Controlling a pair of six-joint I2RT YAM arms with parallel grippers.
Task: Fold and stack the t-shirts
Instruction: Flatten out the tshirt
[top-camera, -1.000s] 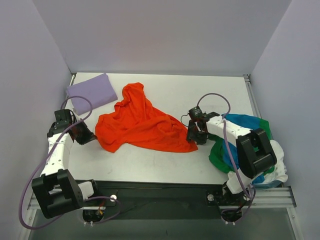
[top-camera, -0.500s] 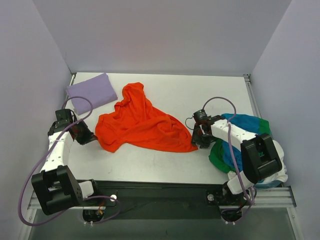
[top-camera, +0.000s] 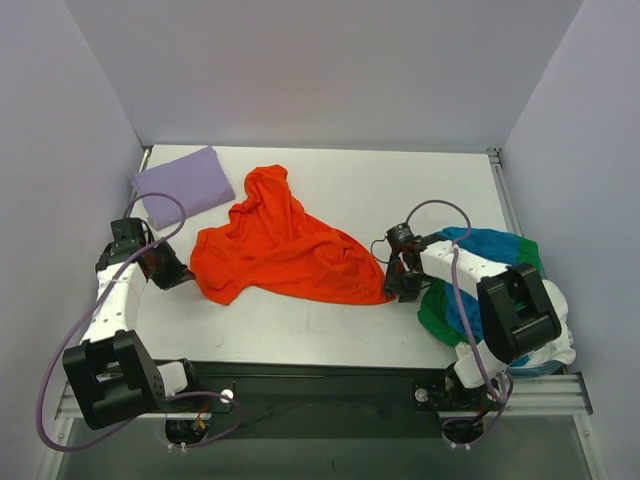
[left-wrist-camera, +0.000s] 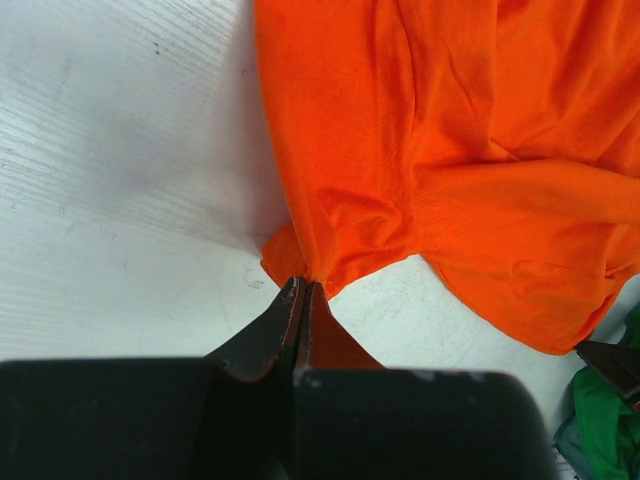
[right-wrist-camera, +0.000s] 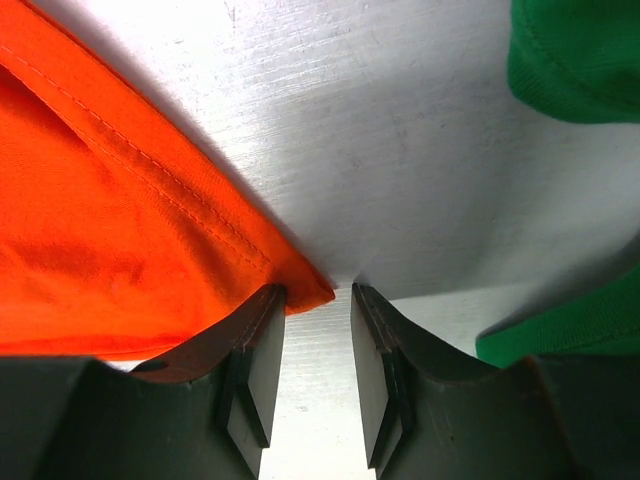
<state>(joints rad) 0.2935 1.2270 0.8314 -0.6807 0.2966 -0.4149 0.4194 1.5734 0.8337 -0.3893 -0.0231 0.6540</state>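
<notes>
The orange-red t-shirt (top-camera: 280, 250) lies crumpled and spread across the middle of the table (top-camera: 400, 190). My left gripper (top-camera: 183, 277) is at its left edge, shut on a pinch of the orange cloth (left-wrist-camera: 330, 255); in the left wrist view the left gripper (left-wrist-camera: 303, 284) has its fingers pressed together. My right gripper (top-camera: 397, 289) sits low at the shirt's right corner. In the right wrist view the right gripper (right-wrist-camera: 318, 292) is open, with the hemmed orange corner (right-wrist-camera: 300, 290) lying against the left finger (right-wrist-camera: 262, 340). A folded lavender t-shirt (top-camera: 183, 185) rests at the back left.
A heap of green (top-camera: 432, 312), blue (top-camera: 490, 243) and white (top-camera: 555, 335) t-shirts lies at the right edge, under the right arm. Green cloth (right-wrist-camera: 580, 50) lies close to the right gripper. Grey walls enclose the table on three sides.
The right gripper has moved a little toward the near edge, down onto the orange shirt's right corner, and its jaws have narrowed. The left arm has stayed put.
</notes>
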